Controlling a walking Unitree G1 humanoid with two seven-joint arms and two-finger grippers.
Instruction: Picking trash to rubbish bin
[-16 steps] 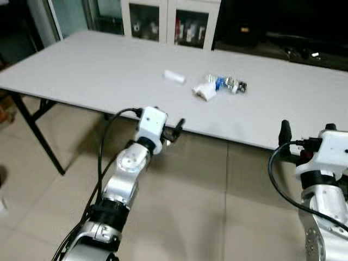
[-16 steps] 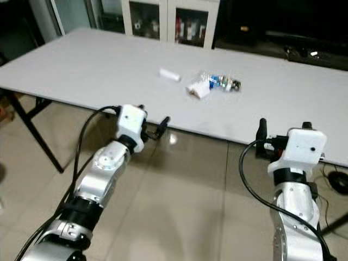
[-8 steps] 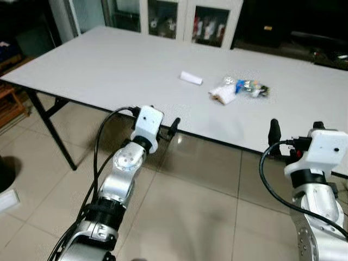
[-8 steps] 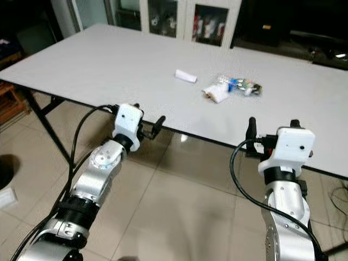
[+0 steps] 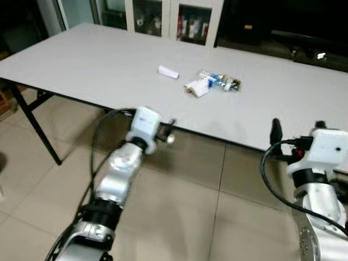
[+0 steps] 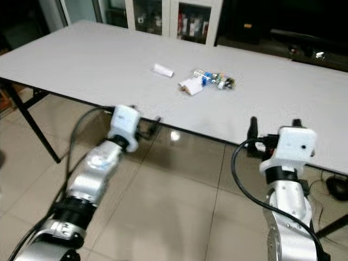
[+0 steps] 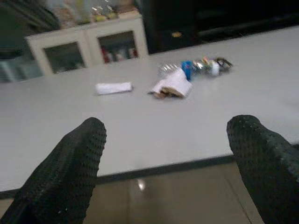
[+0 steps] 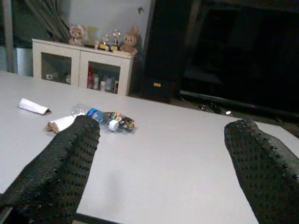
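Observation:
Four pieces of trash lie near the middle of a long pale grey table (image 5: 98, 65): a small white paper roll (image 5: 168, 72), a crumpled white wrapper (image 5: 196, 87), a crushed plastic bottle with a blue label (image 5: 222, 81) and a dark, colourful wrapper beside it. In the wrist views they appear as the roll (image 7: 113, 87), the wrappers (image 7: 172, 87) and the bottle (image 8: 105, 117). My left gripper (image 5: 167, 131) is open and empty, held just before the table's near edge. To the right, my right gripper (image 5: 297, 129) is open and empty at the same edge.
A white cabinet with glass doors (image 5: 174, 22) stands behind the table, with dark furniture (image 5: 283, 27) to its right. Black folding table legs (image 5: 33, 125) stand at the left. The tiled floor (image 5: 217, 217) lies below my arms.
The whole picture has shifted, so the camera has moved; the trash lies as before. Both grippers stay open at the table's near edge.

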